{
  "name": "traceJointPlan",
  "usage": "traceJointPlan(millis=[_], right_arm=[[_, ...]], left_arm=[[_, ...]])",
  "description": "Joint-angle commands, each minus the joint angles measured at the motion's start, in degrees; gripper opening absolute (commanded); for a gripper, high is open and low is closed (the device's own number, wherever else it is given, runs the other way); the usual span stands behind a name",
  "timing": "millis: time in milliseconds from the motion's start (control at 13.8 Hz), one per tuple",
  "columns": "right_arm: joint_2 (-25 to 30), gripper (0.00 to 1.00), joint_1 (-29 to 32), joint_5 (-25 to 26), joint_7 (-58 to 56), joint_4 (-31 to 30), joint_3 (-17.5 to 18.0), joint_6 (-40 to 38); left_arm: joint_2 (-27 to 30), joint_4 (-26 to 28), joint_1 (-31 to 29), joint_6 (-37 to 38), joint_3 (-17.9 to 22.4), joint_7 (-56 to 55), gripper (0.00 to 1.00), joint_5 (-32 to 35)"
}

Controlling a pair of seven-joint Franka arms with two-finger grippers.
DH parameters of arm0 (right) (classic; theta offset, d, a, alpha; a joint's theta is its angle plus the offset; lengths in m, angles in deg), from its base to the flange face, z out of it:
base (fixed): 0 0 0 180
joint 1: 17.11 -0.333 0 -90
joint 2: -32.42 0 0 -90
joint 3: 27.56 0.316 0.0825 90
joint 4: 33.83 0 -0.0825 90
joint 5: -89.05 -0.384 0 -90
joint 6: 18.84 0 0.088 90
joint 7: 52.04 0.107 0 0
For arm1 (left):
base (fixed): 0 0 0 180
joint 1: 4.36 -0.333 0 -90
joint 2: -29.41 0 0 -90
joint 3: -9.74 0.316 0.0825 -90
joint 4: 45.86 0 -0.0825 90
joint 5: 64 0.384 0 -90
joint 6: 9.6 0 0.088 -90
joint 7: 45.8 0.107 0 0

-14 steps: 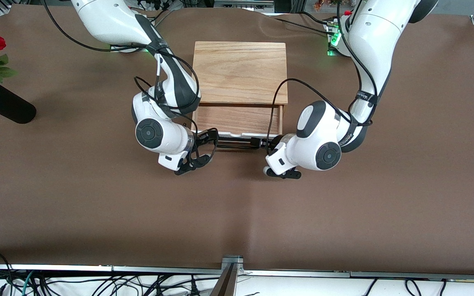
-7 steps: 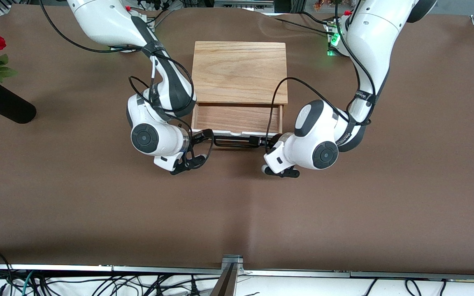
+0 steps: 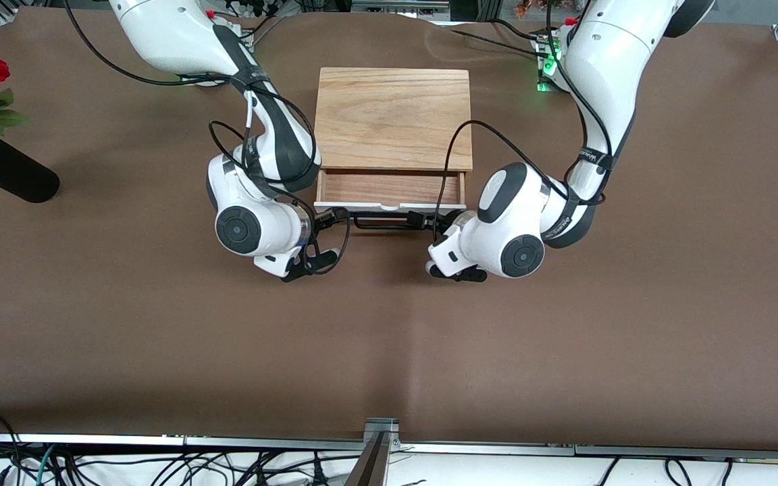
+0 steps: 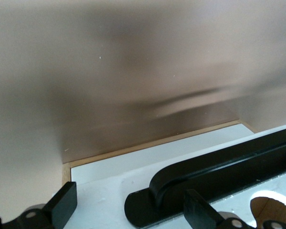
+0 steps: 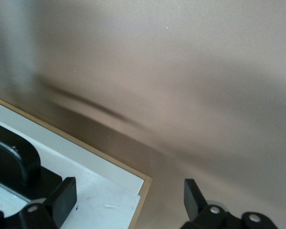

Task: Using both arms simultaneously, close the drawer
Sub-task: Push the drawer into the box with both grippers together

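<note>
Shallow light-wood drawer with white front sticks partly out of wooden box, mid-worktop. Left claw at 3 o'clock end of black handle, right claw at 9 o'clock end; both spread apart.

We count two arms, one drawer, one wooden box, and one vase of roses.

Drawer: rear part hidden inside wooden box. Handle ends covered by arm wrists in front view. Left pincer and right pincer: fingers cut off by wrist pictures' edge. Desk blurred in both wrist views. Rose vase cut off at edge.
</note>
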Motion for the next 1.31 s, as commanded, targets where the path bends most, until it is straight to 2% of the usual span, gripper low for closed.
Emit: traceJointPlan(millis=[0, 363, 1233], right_arm=[[1.5, 1.0, 0.2, -0.9, -0.4, -1.3, 0.5, -0.9], [1.5, 1.0, 0.0, -1.0, -0.4, -1.4, 0.5, -4.7], [0.9, 1.0, -2.2, -1.0, -0.7, -1.6, 0.7, -17.2]], left_arm=[[0.2, 2.6, 1.6, 4.2, -0.9, -2.6, 1.0, -1.0], [0.1, 2.8, 1.2, 10.0, -0.9, -2.5, 1.0, -1.0], [0.1, 4.7, 1.4, 10.6, -0.8, -2.6, 1.0, -1.0]])
